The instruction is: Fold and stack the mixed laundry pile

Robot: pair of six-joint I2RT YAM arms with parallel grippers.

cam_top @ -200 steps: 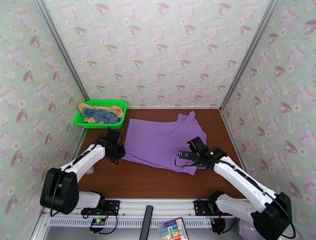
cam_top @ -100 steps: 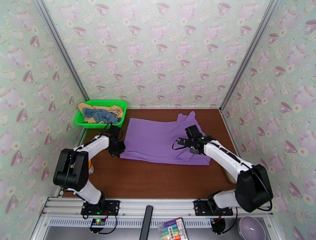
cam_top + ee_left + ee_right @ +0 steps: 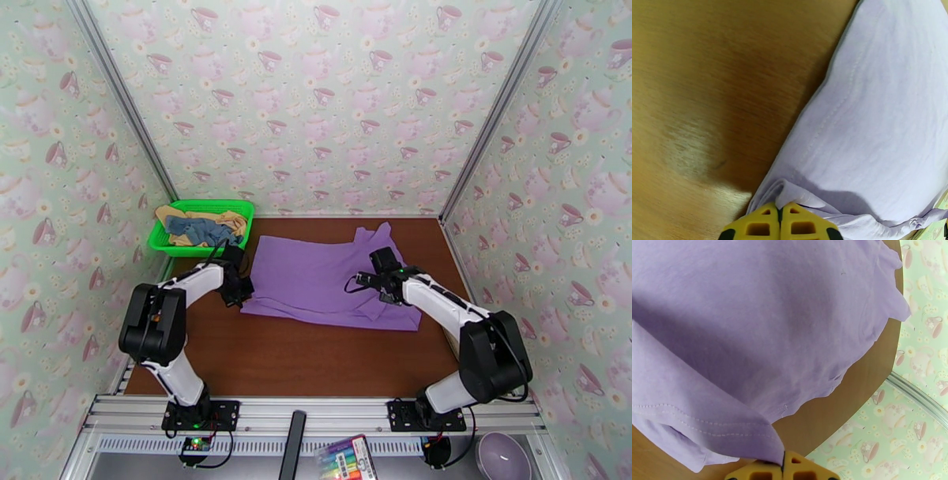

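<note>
Nearest the arm bases, in front of the aluminium rail point(image 3: 316, 410): a flat pack of coloured markers point(image 3: 346, 458) and a round lilac bowl point(image 3: 501, 456). Beyond the rail, a brown wood-grain table point(image 3: 316, 359). Mid-table, spread mostly flat: a purple cotton T-shirt point(image 3: 316, 280), one sleeve pointing toward the back wall, right-hand near edge doubled over onto itself. Left gripper point(image 3: 237, 290) down at the shirt's left edge. In the left wrist view, yellow fingertips point(image 3: 758, 227) pressed together with a bunched fold of the purple cloth point(image 3: 877, 118) caught at their tips, table wood visible to the left of the fold. Right gripper point(image 3: 365, 282) over the shirt's right half. In the right wrist view, yellow fingertips point(image 3: 805, 471) closed on a stitched hem corner, the purple cloth point(image 3: 750, 319) falling away from the pinch in a loose flap. Depth of cloth between the pads hard to judge from either wrist view, probably the edge only. At the far left corner, just beside the shirt's far-left corner: a green plastic mesh basket point(image 3: 246, 223), holding a crumpled slate-blue shirt point(image 3: 204, 230) lying on a tan-yellow garment point(image 3: 229, 219). Behind and to both sides: pale green teacup-print wallpaper point(image 3: 316, 103).
</note>
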